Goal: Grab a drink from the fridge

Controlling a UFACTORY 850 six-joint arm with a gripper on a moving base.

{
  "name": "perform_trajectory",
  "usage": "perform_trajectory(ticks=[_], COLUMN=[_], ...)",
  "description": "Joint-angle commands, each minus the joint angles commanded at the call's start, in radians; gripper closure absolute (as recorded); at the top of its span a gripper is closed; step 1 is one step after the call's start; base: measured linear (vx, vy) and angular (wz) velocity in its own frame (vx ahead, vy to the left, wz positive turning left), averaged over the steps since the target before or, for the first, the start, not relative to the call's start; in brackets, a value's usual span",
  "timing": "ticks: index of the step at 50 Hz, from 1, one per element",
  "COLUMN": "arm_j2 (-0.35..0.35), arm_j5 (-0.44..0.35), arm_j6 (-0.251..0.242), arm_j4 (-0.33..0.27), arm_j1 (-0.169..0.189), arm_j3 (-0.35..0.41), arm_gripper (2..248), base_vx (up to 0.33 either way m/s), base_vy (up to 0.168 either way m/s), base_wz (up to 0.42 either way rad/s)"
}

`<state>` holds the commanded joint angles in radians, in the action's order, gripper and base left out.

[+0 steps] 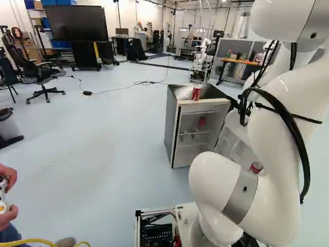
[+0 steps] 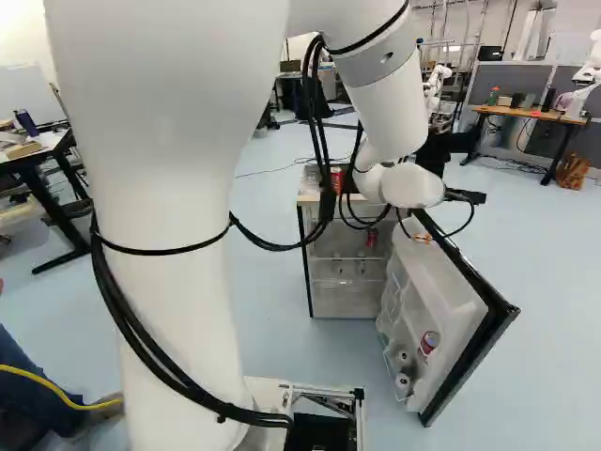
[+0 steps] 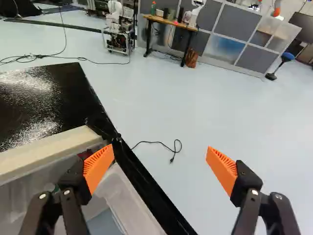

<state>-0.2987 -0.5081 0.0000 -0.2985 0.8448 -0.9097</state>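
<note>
Three cans show around the fridge (image 1: pixel 172 126), and any of them might serve as the drink. One can (image 1: pixel 197 93) stands upright on its top, another can (image 2: pixel 372 238) is inside, on the upper shelf, and a last can (image 2: pixel 429 342) sits in the door (image 2: pixel 434 301). The door is swung out to the near right, presumably so the arm can reach the shelves. Small things on the shelf below the inside can are too small to name; the door's lower pockets hold round, pale items (image 2: pixel 403 385) with the can, probably kept there by the pocket walls. The gripper (image 3: pixel 159 154) is over the hinge end of the door, its orange pads (image 3: pixel 99 166) wide apart with nothing gripped, and the door's dark edge runs beneath, between them. The next move probably calls for clearing that edge before lowering towards a can; otherwise a finger could knock the door.
</note>
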Motion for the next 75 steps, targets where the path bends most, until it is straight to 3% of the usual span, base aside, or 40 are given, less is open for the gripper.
perform_trajectory(ticks=[43,75], arm_j2=[-0.056,-0.123], arm_j5=[0.367,0.684], arm_j6=[0.0,0.0], arm_j4=[0.109,0.189], arm_j1=[0.075,0.105], arm_j3=[-0.173,-0.338], arm_gripper=[3,3], base_vx=[0.0,0.0], base_vy=[0.0,0.0], base_wz=[0.0,0.0])
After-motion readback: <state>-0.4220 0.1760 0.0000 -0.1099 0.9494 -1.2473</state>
